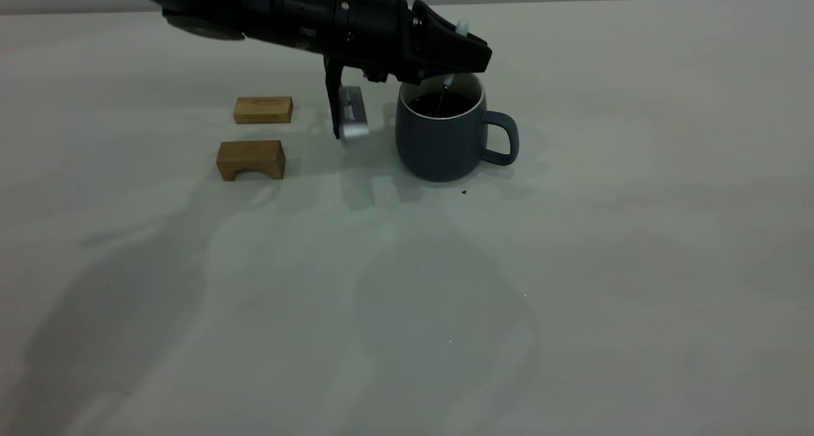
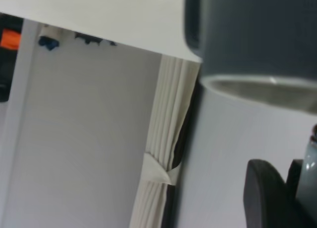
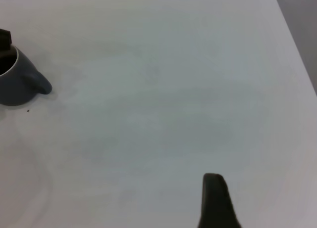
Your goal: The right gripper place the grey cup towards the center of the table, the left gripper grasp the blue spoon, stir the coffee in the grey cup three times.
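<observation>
Hovering over rounded slate-grey cup [image 1: 445, 137] mid pale table [image 1: 572, 264]: left tool [image 1: 461, 48] clamped on pale-blue spoon [image 1: 448, 80], handle mostly hidden, thin neck dipping into dark coffee [image 1: 423, 105]; right tool's state unclear.

The spoon [image 1: 443, 93] bowl is hidden under the coffee [image 1: 439, 105]; the left claw [image 1: 467, 49] covers most of its handle; the cup [image 3: 17, 82] is cut off at the right wrist view's left edge
</observation>
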You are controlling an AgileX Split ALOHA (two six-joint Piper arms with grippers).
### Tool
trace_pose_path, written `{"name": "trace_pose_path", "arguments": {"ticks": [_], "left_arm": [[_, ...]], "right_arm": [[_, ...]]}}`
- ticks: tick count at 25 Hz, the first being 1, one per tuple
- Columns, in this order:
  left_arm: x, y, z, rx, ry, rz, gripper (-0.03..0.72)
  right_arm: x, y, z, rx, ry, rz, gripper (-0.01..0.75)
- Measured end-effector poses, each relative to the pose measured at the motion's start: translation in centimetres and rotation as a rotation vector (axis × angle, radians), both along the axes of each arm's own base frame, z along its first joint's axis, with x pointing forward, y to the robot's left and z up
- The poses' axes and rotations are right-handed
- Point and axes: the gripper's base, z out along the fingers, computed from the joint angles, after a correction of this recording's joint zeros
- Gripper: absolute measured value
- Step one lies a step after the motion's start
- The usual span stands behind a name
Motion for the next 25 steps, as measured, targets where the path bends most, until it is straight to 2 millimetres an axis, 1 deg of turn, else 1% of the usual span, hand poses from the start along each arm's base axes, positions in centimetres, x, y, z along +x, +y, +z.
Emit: {"name": "trace_pose_path", "arguments": {"ticks": [2, 8, 12, 14, 16, 19, 23, 25], "left_arm": [[-0.1, 0.0, -0.1, 0.001, 0.000, -0.010, 0.154], [-0.4, -0.1, 0.1, -0.023, 0.006, -0.043, 0.380], [-0.4, 0.2, 0.5, -0.049, -0.012, -0.070, 0.475], [-0.3, 0.6, 1.0, -0.053, -0.064, -0.096, 0.497], [0.0, 1.6, 2.0, -0.037, -0.159, -0.139, 0.506], [0.5, 3.5, 4.1, 0.012, -0.378, -0.248, 0.508], [-0.2, 5.1, 7.6, 0.143, -0.674, -0.533, 0.496], [-0.9, 6.0, 9.1, 0.250, -0.808, -0.741, 0.479]], "right_arm": [[0.0, 0.0, 0.0, 0.000, 0.000, 0.000, 0.535], [0.0, 0.0, 0.0, 0.000, 0.000, 0.000, 0.535], [0.0, 0.0, 0.0, 0.000, 0.000, 0.000, 0.535], [0.0, 0.0, 0.0, 0.000, 0.000, 0.000, 0.535], [0.0, 0.0, 0.0, 0.000, 0.000, 0.000, 0.535], [0.0, 0.0, 0.0, 0.000, 0.000, 0.000, 0.535], [0.0, 0.0, 0.0, 0.000, 0.000, 0.000, 0.535], [0.0, 0.0, 0.0, 0.000, 0.000, 0.000, 0.535]]}}
